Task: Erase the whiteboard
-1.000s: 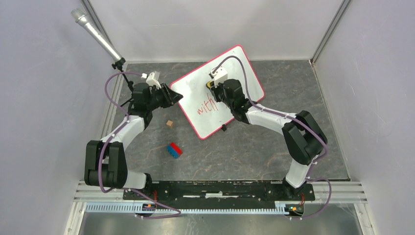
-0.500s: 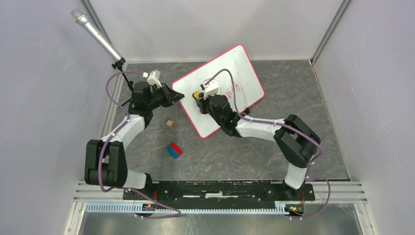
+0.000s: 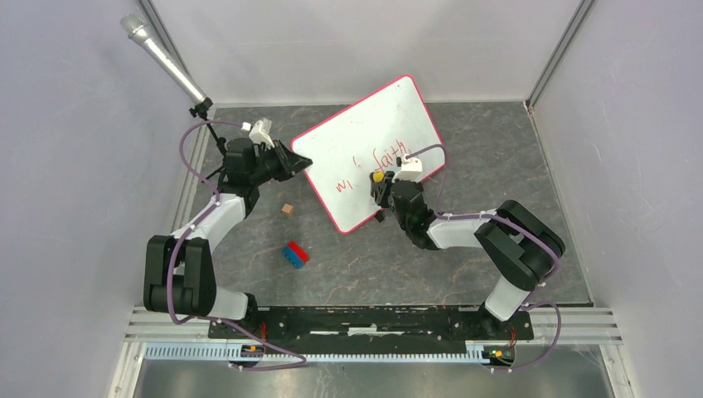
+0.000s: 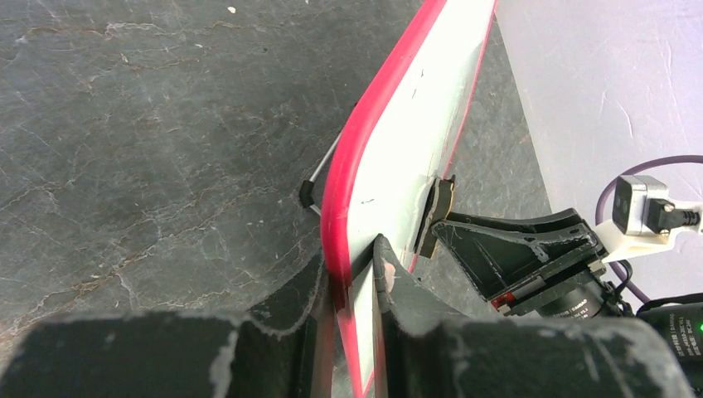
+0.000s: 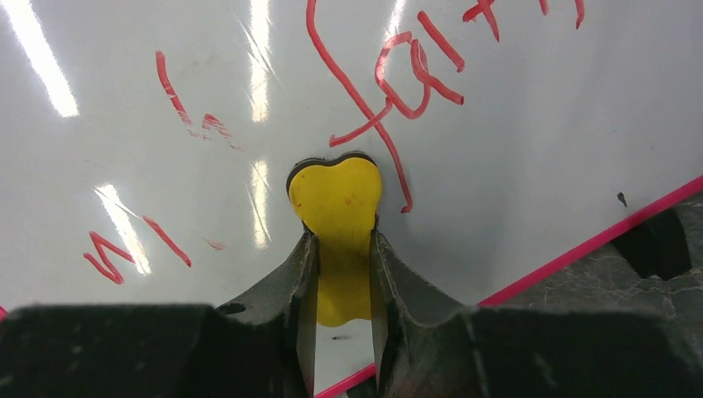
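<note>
Pinching left gripper (image 4: 348, 267) almost closed on the red rim at the left corner of the whiteboard (image 3: 365, 133), steadying it tilted up off the table (image 3: 464, 249), far middle. Judging board as light, stiff, slick-faced, likely sliding or pivoting under rubbing. Taking hold at the rim edge, not the glossy face, looking safest. Showing red writing (image 5: 398, 75) in 2 patches, partly wiped. Squeezing right gripper (image 5: 338, 249) narrowly around yellow eraser (image 5: 336, 191), pressing its pad against the board's lower middle, just under the writing.
</note>
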Controlling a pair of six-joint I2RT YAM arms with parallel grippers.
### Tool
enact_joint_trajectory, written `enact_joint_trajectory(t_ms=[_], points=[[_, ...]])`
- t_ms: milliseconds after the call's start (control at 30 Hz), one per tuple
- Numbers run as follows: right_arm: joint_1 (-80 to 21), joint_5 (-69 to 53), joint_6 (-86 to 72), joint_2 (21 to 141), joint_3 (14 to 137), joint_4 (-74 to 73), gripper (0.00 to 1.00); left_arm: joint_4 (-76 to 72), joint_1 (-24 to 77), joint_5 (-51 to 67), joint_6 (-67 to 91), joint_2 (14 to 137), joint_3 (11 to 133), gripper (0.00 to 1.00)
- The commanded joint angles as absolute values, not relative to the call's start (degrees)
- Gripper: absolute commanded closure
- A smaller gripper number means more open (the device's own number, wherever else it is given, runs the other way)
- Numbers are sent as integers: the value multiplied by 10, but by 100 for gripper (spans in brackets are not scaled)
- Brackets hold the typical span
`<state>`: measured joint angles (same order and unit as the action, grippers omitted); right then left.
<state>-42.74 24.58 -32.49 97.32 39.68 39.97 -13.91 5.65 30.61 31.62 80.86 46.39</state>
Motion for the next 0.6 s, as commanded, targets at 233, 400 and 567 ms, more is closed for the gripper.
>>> enact_joint_trajectory(t_ms=[233,400,567], points=[[-548,245,-209,1043,575,325,78,-116,65,263,259,805,472,98],[-561,223,-228,1096,622,318,78,-110,69,254,253,802,472,98],[-538,301,-274,1058,544,314,78,-105,69,254,252,803,477,98]])
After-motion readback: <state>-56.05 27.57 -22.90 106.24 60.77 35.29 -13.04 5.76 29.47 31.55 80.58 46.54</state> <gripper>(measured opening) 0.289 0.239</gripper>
